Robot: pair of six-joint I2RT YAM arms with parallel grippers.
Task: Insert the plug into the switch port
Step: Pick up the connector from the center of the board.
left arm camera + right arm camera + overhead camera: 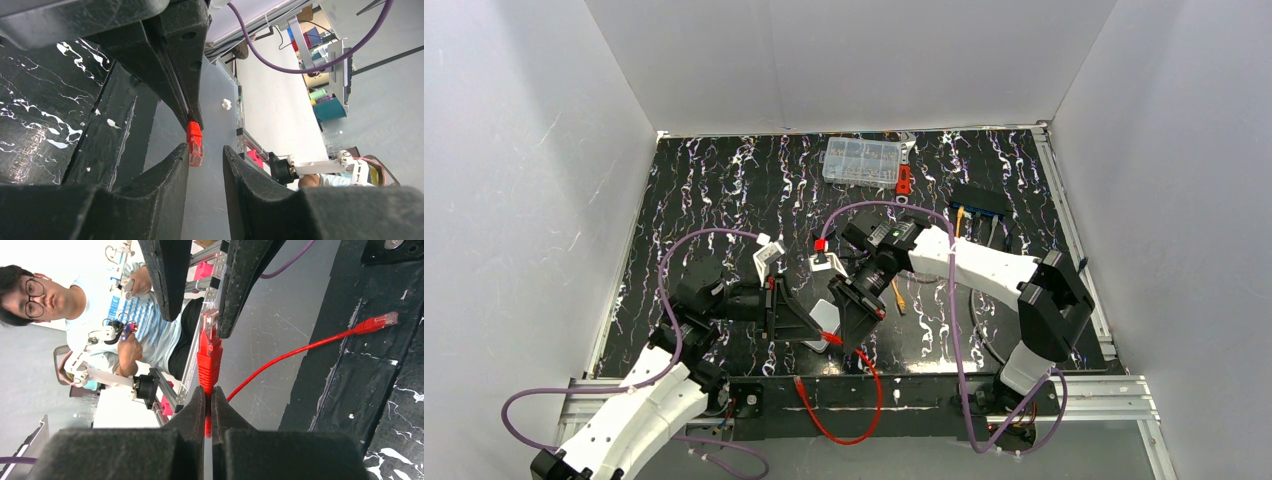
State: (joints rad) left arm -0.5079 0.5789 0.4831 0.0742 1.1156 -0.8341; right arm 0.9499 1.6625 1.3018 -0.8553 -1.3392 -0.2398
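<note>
Well, the right gripper [209, 399] was pinched tight on the boot of the red connector [209, 357]. The left gripper [206, 152] stood partly open around that connector's clear tip, which lay against one finger with a gap to the other, so nothing was clamped there. A handover, by the look of it! To go well, it would want the left fingers squared on the connector's body before the right ones let go, so it could not twist or drop. That was the task's piece. The plug ended the thin red cable, between the two grippers. The switch [979, 200], a flat black box with a blue edge, sat well beyond the right fingers, its ports too small to tell apart.
</note>
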